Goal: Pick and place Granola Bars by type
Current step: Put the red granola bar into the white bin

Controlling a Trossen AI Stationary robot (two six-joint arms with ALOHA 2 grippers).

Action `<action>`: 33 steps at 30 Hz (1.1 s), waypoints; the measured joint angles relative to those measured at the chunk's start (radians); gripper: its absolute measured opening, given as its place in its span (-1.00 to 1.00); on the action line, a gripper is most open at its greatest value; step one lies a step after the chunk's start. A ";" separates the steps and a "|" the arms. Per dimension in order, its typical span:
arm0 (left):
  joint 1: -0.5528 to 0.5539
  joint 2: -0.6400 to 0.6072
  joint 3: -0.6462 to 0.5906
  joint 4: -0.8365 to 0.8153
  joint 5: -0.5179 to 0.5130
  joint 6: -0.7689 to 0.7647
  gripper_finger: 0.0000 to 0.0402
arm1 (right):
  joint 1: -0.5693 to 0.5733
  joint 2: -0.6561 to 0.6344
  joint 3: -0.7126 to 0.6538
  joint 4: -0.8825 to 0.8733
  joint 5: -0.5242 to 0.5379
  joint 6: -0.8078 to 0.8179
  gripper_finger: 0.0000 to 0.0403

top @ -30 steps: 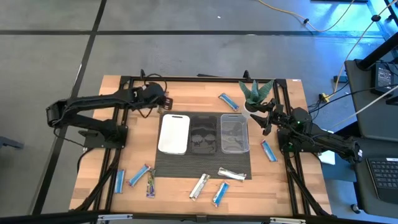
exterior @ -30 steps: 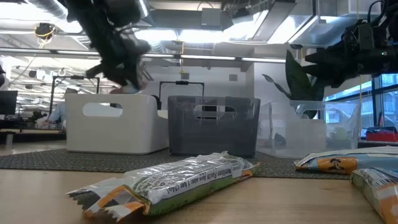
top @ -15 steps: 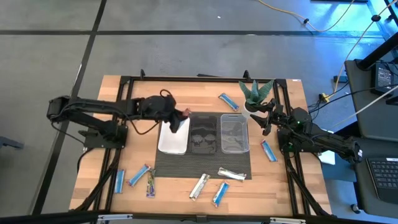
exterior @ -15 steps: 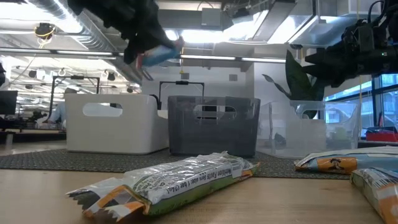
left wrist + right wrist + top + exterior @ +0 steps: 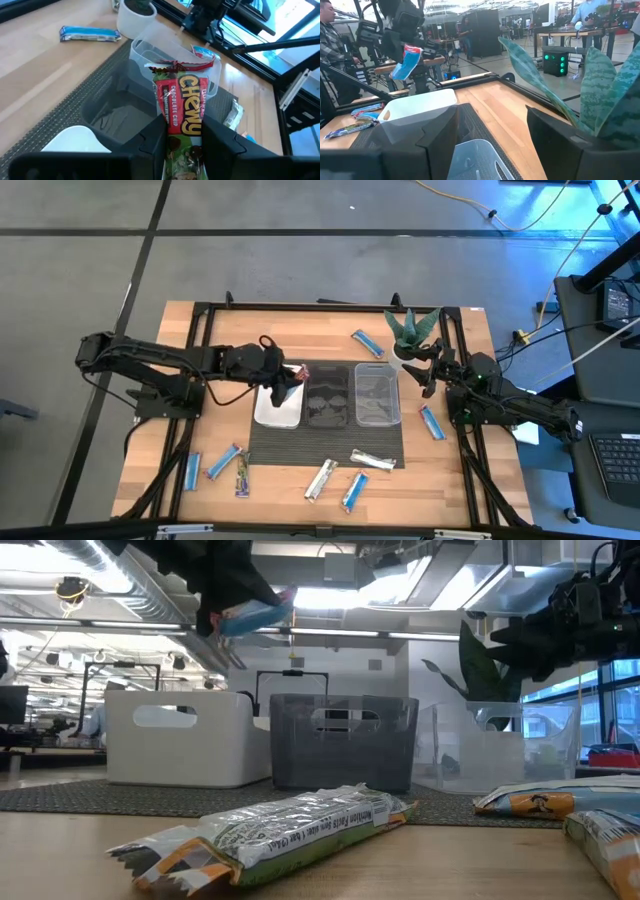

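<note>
Above the white tray (image 5: 272,412), left end effector (image 5: 288,379) grips a granola bar (image 5: 181,107).

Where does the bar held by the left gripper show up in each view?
High view: Chewy bar over the white tray, in the left gripper.
Low view: top, above the white tray.
Left wrist view: centre, between the fingers.
Right wrist view: upper left.
Shared landmark: the white tray.
</note>
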 joint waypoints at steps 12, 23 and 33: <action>-0.004 0.000 0.000 -0.292 -0.100 -0.267 -0.52 | 0.000 0.000 0.000 0.000 0.000 0.023 0.20; -0.004 0.107 0.171 -0.493 -0.127 -0.270 -0.52 | 0.000 0.000 0.000 0.001 0.076 0.049 0.20; 0.006 0.389 0.398 -0.792 -0.100 -0.362 -0.52 | 0.000 0.000 0.000 -0.013 0.077 0.051 0.20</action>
